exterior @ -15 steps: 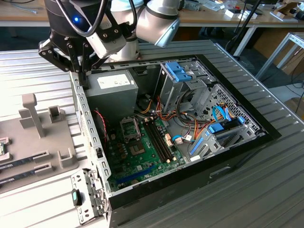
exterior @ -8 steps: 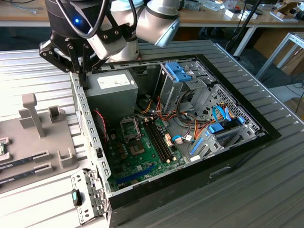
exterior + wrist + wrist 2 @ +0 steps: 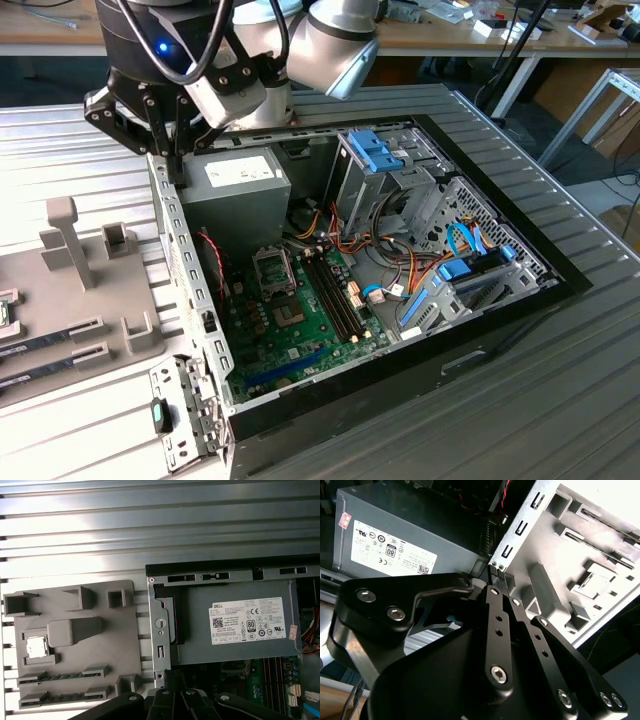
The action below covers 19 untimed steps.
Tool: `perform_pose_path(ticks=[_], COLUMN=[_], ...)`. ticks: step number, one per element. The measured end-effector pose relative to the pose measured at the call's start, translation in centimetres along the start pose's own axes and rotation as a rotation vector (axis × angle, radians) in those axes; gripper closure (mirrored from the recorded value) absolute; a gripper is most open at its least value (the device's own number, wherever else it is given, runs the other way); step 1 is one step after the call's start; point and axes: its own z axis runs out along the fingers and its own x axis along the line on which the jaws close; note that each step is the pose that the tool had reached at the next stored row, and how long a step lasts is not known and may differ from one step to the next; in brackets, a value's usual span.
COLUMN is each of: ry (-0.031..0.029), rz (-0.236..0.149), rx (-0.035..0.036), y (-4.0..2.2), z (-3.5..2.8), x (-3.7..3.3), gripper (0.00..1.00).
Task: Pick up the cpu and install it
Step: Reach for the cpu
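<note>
The cpu (image 3: 36, 646), a small square chip with a silvery top, lies in a recess of the grey holder tray (image 3: 100, 650) beside the computer case. In the exterior view it is a small green-edged piece (image 3: 5, 312) at the exterior view's left edge. My gripper (image 3: 176, 160) hangs over the case's rear corner by the grey power supply (image 3: 235, 185), well away from the cpu. Its black fingers (image 3: 498, 580) meet at the tips with nothing between them. The open socket (image 3: 275, 268) sits on the green motherboard (image 3: 300, 325) inside the case.
The open case (image 3: 500, 300) lies on a ribbed metal table (image 3: 80, 140), with drive cages, blue clips and cable bundles on its far side. Two memory sticks (image 3: 50, 345) rest in the tray's slots. A tall grey post (image 3: 62, 235) rises from the tray.
</note>
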Motion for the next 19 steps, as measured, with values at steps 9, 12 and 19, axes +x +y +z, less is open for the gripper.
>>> perform_pose_path(ticks=[9, 12, 19], ry=[0.0000, -0.0001, 0.0000], rz=[0.000, 0.000, 0.000], rx=[0.0000, -0.0001, 0.0000], y=[-0.02, -0.05, -0.08], z=[0.06, 0.06, 0.06], x=[0.27, 0.58, 1.04], gripper=[0.89, 0.89, 0.89])
